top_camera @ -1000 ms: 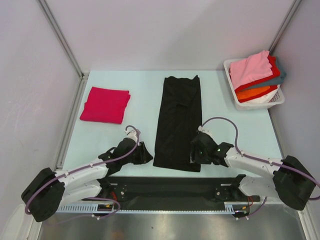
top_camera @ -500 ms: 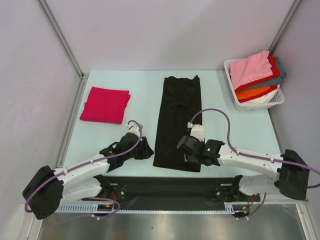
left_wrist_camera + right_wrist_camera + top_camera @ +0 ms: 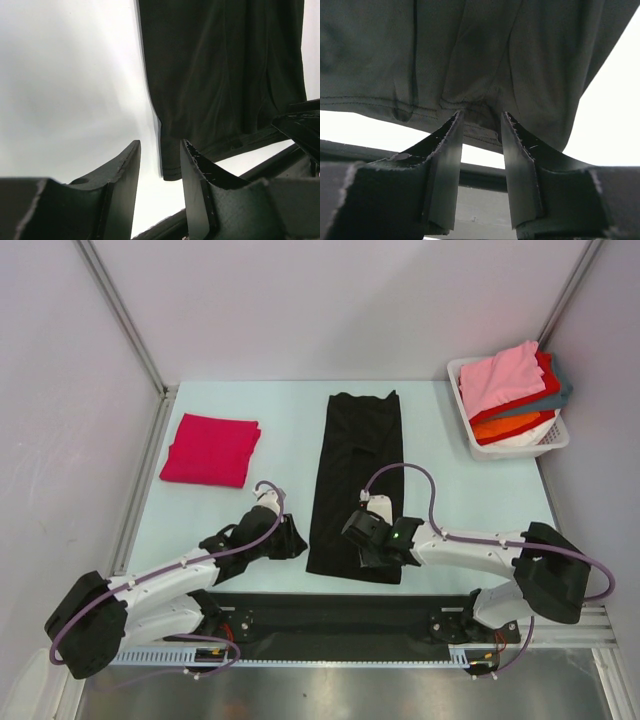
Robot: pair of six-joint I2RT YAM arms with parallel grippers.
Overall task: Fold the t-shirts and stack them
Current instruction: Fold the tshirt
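Near-hem pickup: both grippers part-open, holding nothing.
Your right gripper [image 3: 481, 120] sits at the hem of the black t-shirt [image 3: 357, 480], laid flat mid-table [image 3: 440, 490]; your left gripper [image 3: 160, 150] is beside its corner. Pinching one layer would drag the fold askew.

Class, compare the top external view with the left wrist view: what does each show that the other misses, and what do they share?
Only top external: the folded magenta shirt and the white basket of piled shirts. Only left wrist: the left tool close up, fingers parted, near the black shirt at its stitched corner. Shared: the black shirt and the pale table.
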